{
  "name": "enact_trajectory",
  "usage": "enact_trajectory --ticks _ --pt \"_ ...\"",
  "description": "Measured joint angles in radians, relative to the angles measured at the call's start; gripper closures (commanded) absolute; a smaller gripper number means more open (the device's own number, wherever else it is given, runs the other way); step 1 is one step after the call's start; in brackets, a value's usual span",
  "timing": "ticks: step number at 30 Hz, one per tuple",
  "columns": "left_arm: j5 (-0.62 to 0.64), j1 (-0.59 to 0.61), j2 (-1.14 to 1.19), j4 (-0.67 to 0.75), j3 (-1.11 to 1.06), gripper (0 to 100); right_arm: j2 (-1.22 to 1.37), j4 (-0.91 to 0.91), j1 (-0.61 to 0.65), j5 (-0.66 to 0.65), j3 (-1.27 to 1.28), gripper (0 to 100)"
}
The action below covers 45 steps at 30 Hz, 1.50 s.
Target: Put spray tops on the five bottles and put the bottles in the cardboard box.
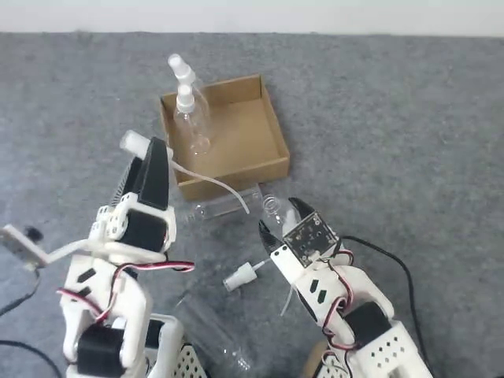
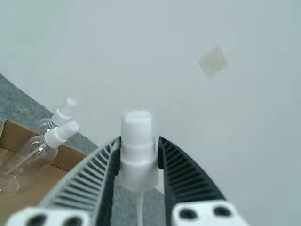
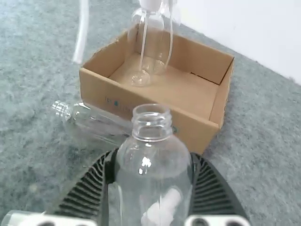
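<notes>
The left gripper (image 2: 138,143) clamps a spray top (image 2: 136,123), its tube (image 1: 213,183) hanging, and the right gripper (image 3: 153,159) holds an open bottle (image 3: 151,141) neck-up, likely so the tube can feed in. Two capped bottles (image 1: 191,118) sit in the box (image 1: 240,138) nearby.

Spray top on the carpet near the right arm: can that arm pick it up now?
Probably not yet. Its fingers are shut on an open bottle, so they aren't free, though the spray top lies close with nothing between.
</notes>
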State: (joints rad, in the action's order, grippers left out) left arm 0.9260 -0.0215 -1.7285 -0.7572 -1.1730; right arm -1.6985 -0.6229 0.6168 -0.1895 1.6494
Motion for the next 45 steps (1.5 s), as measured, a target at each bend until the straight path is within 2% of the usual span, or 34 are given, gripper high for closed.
enact_trajectory --ticks 7,10,18,25,39,45 --pt "0.003 -0.057 -0.006 0.000 -0.021 99 0.002 0.061 0.005 -0.054 0.020 93.5" --pt "0.003 -0.081 -0.006 0.000 -0.021 99 0.000 0.112 0.003 -0.058 0.020 96.8" --pt "0.003 -0.081 -0.006 0.000 -0.052 99 0.000 0.130 0.005 -0.095 0.020 98.3" --pt "0.003 -0.083 -0.006 0.055 -0.052 99 0.000 0.130 0.032 -0.103 0.021 98.5" --pt "0.031 -0.083 -0.006 0.043 -0.051 99 0.000 0.130 0.032 -0.106 0.021 98.5" --pt "0.034 -0.035 -0.006 0.043 -0.031 99 0.000 0.130 0.032 -0.106 0.021 98.4"
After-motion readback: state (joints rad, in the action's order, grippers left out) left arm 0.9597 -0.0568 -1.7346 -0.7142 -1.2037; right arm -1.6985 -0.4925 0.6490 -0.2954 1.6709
